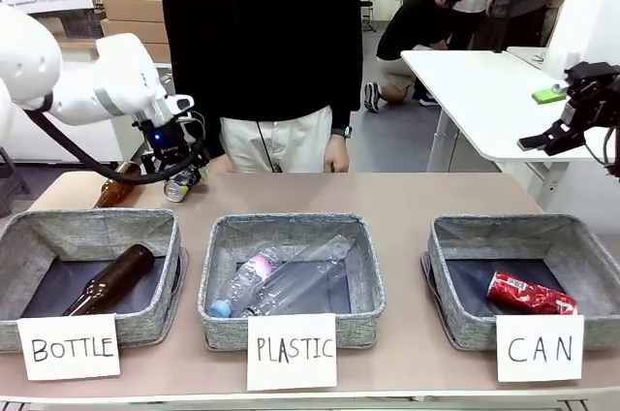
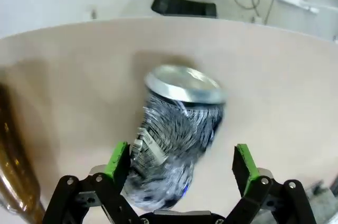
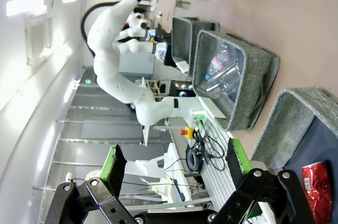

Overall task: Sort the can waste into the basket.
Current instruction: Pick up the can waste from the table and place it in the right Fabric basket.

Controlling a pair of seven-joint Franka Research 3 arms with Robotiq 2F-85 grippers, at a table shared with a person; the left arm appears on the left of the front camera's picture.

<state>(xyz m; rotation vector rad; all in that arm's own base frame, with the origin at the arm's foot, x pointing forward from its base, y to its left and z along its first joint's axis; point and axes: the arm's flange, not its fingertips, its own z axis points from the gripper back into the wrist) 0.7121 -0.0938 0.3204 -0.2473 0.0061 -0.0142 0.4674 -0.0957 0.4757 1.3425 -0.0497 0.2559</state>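
Left jaws: wide open, straddling the silver can point(image 2: 177, 145). One green pad point(image 2: 117, 161) sits at or against the can's side, and the other pad point(image 2: 242, 161) is clear of it, so there is no clamp yet. The can is blurred in the left wrist view; probably lying on the tabletop point(image 2: 274, 76), lid end away from the wrist, but I cannot rule out a slight tilt. A brown bottle point(image 2: 13, 171) lies just beside it. The front view places this at the far left of the tabletop, behind the BOTTLE basket point(image 1: 97, 227). Right jaws: wide open and empty, with the right arm point(image 1: 591, 91) held high above the CAN basket point(image 1: 441, 280). The red can point(image 1: 531, 293) lies inside that basket.

Step in hand, as I judge it: the grasp on the second can, with one of two sorted. The next move calls for closing squarely on the can body, lifting clear of the bottle, then a long carry across past the PLASTIC basket point(image 1: 218, 275) to release over CAN.

The left wrist view gives the pad-to-can gap, which the front view is too coarse to resolve. The front view gives the cards and the layout. The right wrist view shows the red can against the dark lining.
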